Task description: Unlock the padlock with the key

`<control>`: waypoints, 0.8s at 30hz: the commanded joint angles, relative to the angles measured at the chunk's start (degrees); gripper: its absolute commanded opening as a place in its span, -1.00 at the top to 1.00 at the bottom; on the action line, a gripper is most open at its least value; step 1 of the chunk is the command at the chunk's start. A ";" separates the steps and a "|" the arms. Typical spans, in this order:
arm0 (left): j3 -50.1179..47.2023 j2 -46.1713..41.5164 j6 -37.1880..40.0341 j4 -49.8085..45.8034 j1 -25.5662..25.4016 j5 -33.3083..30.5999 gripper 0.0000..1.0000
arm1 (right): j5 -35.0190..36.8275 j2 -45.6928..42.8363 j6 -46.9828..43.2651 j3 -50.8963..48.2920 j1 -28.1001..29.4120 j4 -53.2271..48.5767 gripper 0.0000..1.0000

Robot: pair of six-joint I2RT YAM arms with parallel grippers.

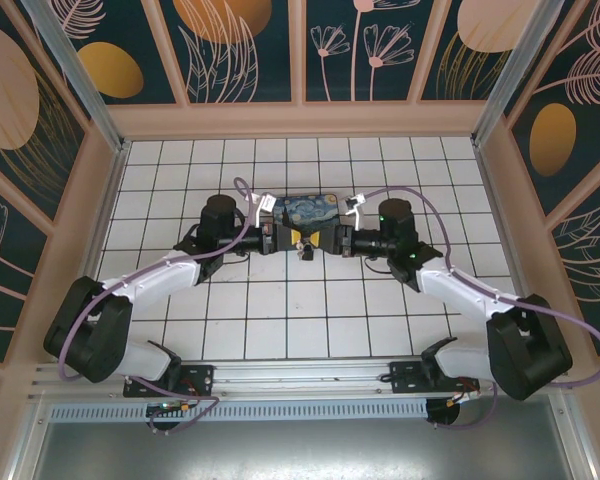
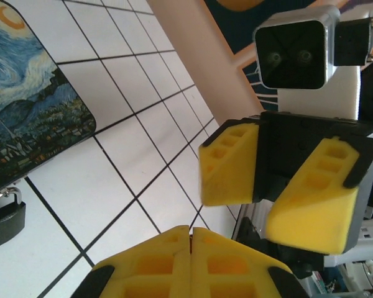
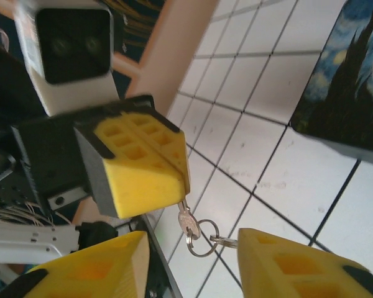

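Left pincer [image 2: 191, 234] is clenched, its yellow pads pressed flat together around the small thin metal key [image 3: 185, 221]. In the right wrist view this pincer [image 3: 183, 185] shows from the front, with the key sticking out below its tips. A thin wire ring [image 3: 202, 239] hangs from the key. A second small key [image 3: 224, 242] on the ring reaches the edge of one yellow finger [image 3: 280, 261] of the right pincer [image 3: 193, 241]. That right pincer [image 2: 239, 205] is released, its jaws about half open and nothing gripped between them, facing the left one closely. From above, both pincers meet tip to tip near the middle of the white tiled surface [image 1: 280, 320], just in front of the blue swirl-painted rectangular box [image 1: 305, 210]. The tiny padlock [image 2: 3, 220], dark-bodied with a thin silvery shackle, lies on the tiles beside the box's [image 2: 31, 118] near edge, apart from both pincers.
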 commanded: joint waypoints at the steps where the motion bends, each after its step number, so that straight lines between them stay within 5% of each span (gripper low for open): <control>1: -2.37 -1.93 -7.53 11.78 0.04 -1.73 1.00 | 2.60 -1.24 7.90 -2.70 0.60 13.00 0.02; 7: -5.81 -1.28 -16.73 25.22 0.03 -3.60 1.00 | 7.51 1.83 17.36 -5.70 1.90 29.60 -0.09; 16: -8.40 0.58 -25.26 37.40 0.03 -7.09 1.00 | 7.56 7.81 21.13 -4.64 5.02 37.65 0.01; 24: -8.89 1.51 -25.67 38.16 0.06 -7.34 1.00 | 7.86 8.14 22.22 -4.83 5.52 39.89 0.20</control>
